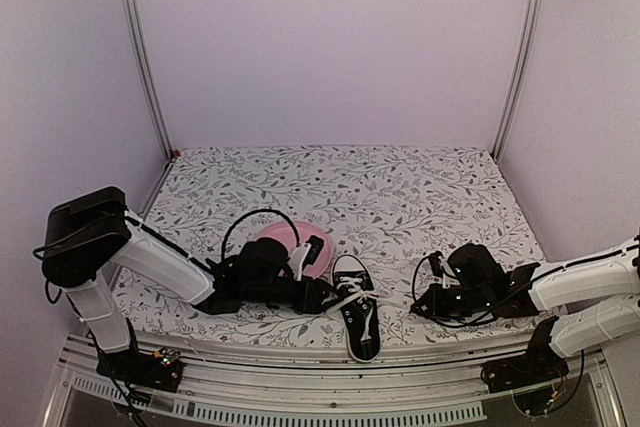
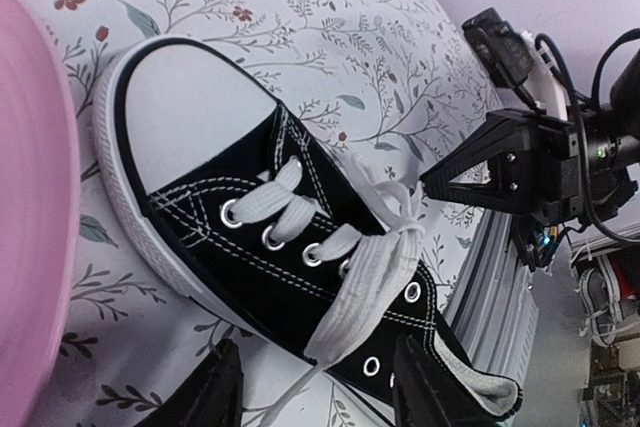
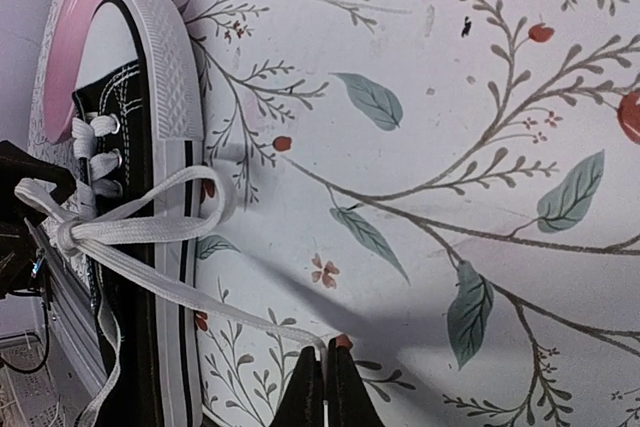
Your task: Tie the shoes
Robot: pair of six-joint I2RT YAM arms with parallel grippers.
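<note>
The step in hand looks like tightening a bow that is already formed. On the white table cover printed with grey leaves and small red flowers (image 1: 400, 187), the round pink plate (image 1: 278, 237) sits left of centre in the top view. The black low-top canvas sneaker with white rubber sole and toe cap (image 1: 356, 315) lies just right of the plate at lower centre, its toe towards the plate and its heel at the near edge.

Its white flat laces (image 2: 372, 272) bunch into a bow over the tongue. One loop spills over the side of the sole, and one strand runs out to the right.

The left arm reaches in low from the lower left of the top view, passing in front of the plate. The left gripper (image 2: 315, 379) is spread wide at the bottom of its wrist view, with a loose strand running between the fingers, ungrasped.

The right arm lies low from the right edge, pointing left. The right gripper (image 3: 322, 372) is pinched tight on the end of the outgoing strand, down at the cover.

The next move probably calls for the left fingers to close on their strand, so the bow can be tightened evenly without dragging the sneaker.
</note>
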